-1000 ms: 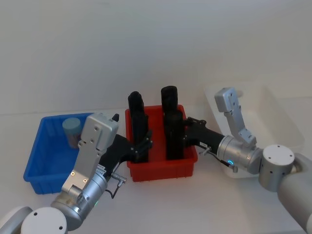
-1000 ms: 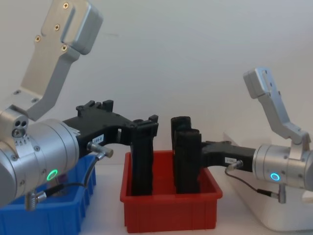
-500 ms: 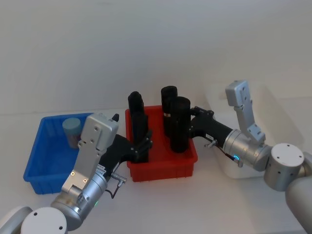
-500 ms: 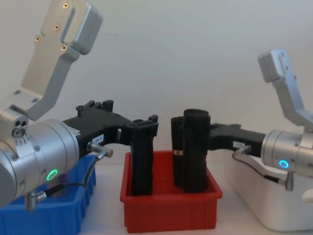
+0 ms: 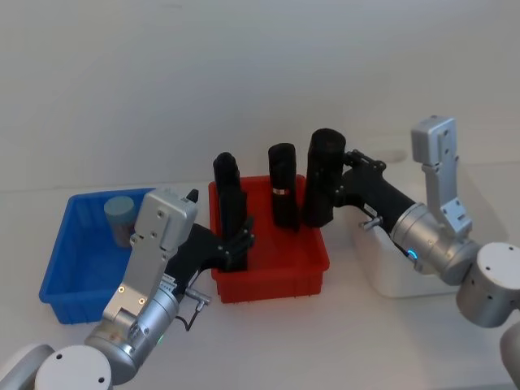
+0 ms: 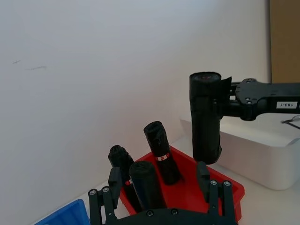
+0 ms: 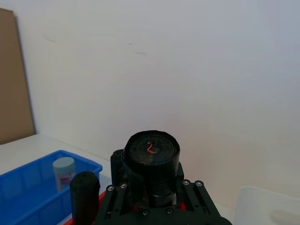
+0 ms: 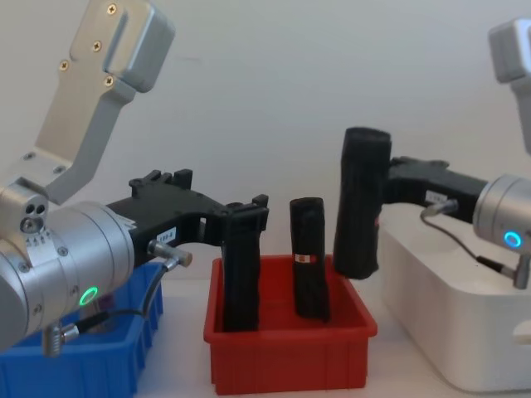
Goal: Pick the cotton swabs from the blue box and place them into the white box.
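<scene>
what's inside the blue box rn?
One cotton swab jar with a pale teal lid stands at the far side of the blue box. The left arm covers the box's near right part, so anything there is hidden.

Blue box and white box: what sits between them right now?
The red bin with upright black rolls, seen in the head view, between the blue box and white box.

A white table [image 5: 268, 341] bears blue box [image 5: 58, 276], red bin [image 5: 272, 280], white box [image 5: 406, 272].
</scene>
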Robot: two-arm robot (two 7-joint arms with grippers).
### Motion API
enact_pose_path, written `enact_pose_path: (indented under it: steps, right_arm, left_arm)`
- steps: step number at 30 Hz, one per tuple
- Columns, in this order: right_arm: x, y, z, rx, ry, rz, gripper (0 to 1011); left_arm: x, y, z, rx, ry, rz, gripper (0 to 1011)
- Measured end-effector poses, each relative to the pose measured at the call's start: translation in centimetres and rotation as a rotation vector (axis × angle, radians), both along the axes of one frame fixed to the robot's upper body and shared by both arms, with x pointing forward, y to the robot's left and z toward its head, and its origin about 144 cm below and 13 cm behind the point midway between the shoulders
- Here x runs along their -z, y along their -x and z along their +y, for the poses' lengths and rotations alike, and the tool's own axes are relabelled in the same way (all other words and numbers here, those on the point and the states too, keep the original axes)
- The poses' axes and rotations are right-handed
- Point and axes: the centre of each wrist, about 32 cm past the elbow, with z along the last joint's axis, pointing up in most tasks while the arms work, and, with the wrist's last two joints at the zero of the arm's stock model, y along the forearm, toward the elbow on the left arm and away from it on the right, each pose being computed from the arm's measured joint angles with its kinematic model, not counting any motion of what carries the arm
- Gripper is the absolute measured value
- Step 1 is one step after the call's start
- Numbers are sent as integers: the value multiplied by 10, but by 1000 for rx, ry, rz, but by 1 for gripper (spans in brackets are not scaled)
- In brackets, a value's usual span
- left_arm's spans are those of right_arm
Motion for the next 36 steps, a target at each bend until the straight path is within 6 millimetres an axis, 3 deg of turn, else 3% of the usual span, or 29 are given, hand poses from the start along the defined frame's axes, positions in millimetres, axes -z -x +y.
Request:
enact_pose_path:
  steps: [24,36]
  right_arm:
    - [-36,57,-26,337,-33,-33,464]
    - [-40,71,-41,444,-11,7,464]
  left_arm:
    - [0,0,0,0,0,0,1004]
    - [0,0,0,0,0,0,1004]
